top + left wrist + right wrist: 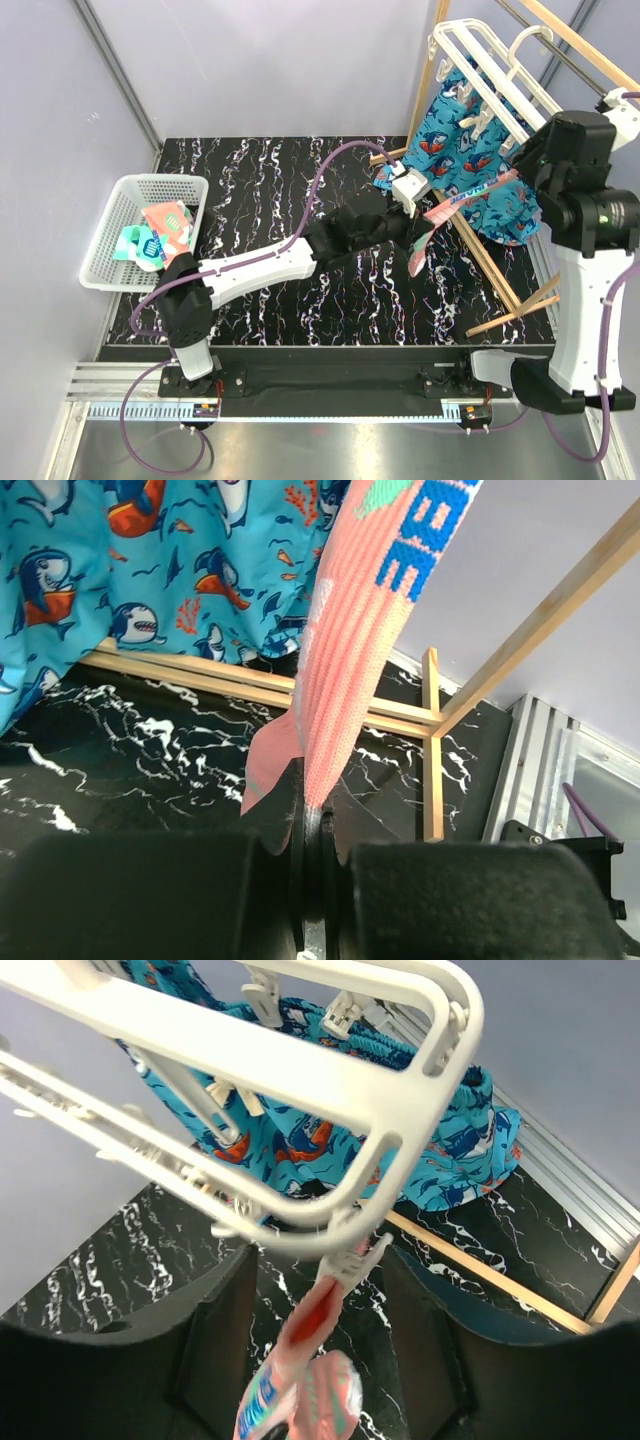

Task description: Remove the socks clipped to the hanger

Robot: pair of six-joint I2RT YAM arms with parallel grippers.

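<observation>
Left gripper (pixel 312 815) is clamped shut on the lower end of a salmon-pink sock (pixel 345 680). The sock runs taut from the pinch at the bottom centre of the left wrist view up to the top right, where blue lettering shows on it. From overhead it is a pink band right of centre, stretched between the left arm's tip and the hanger (pixel 487 62), a white plastic rack tilted in the upper right corner.

At the bottom of the right wrist view the right gripper (pixel 330 1335) has its fingers (pixel 225 1345) apart, one on each side of a white clip (pixel 352 1258) hanging from the hanger's rim. The sock's upper end appears to be held in that clip and droops below it. Whether the fingers touch the clip cannot be told.

Bright blue shark-print cloth hangs clipped under the hanger at the upper right, beside a light wooden frame (pixel 490 262) that leans over the black marbled surface (pixel 270 180).

At the left of the overhead view a white basket (pixel 118 195) sits on the surface. It holds a salmon-and-teal sock (pixel 165 222) and a mint-green sock (pixel 135 250).
</observation>
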